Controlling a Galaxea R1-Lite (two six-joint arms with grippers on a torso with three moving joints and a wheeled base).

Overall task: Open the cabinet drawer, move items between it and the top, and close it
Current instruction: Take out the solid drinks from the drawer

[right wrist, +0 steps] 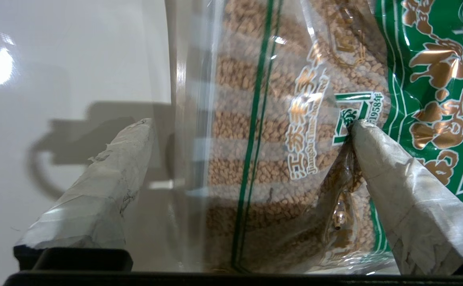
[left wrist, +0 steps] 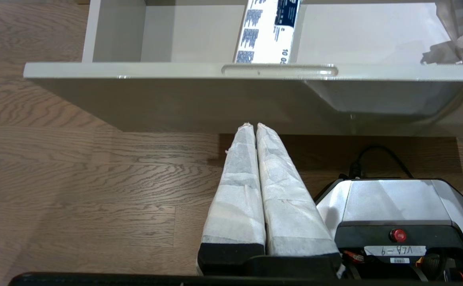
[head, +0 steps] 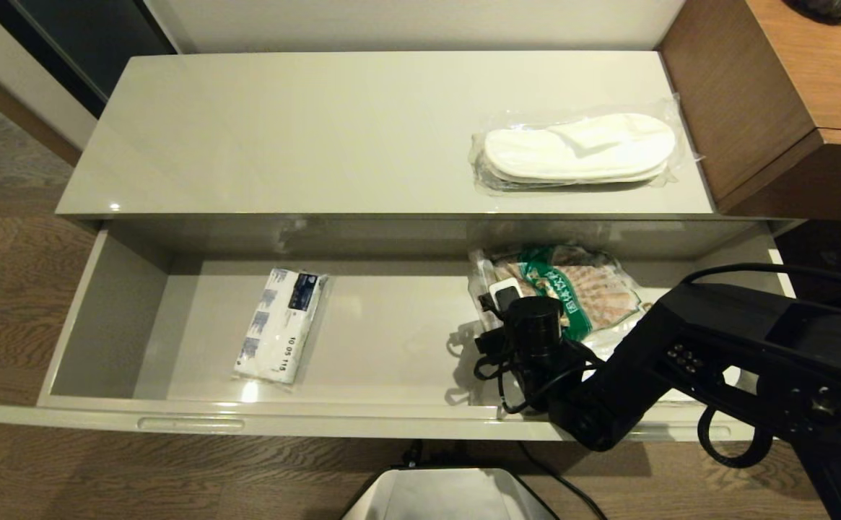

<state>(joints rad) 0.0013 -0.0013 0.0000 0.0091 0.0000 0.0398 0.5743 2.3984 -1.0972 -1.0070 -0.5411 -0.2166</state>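
**Right tool straddling packet edge, spread wide**

Head view: cabinet drawer (head: 391,332) pulled fully out. Packet (head: 579,285) lying at its right end, directly under right tool (head: 501,303); arm reaching in from front right. Slippers (head: 579,153) already up on the top (head: 283,137), right side. Tissue pack (head: 281,325) at drawer's left, well apart.

Left wrist view: left tool (left wrist: 254,126) pressed together, parked low in front of drawer face, far from packet. Right arm clearly nearer.

Right wrist view: fingers (right wrist: 108,174) spread; one on bare drawer floor side, other touching green label. Packet's clear side edge running between them, roughly along the fingers. Probably set to close on that edge; film looks slippery.
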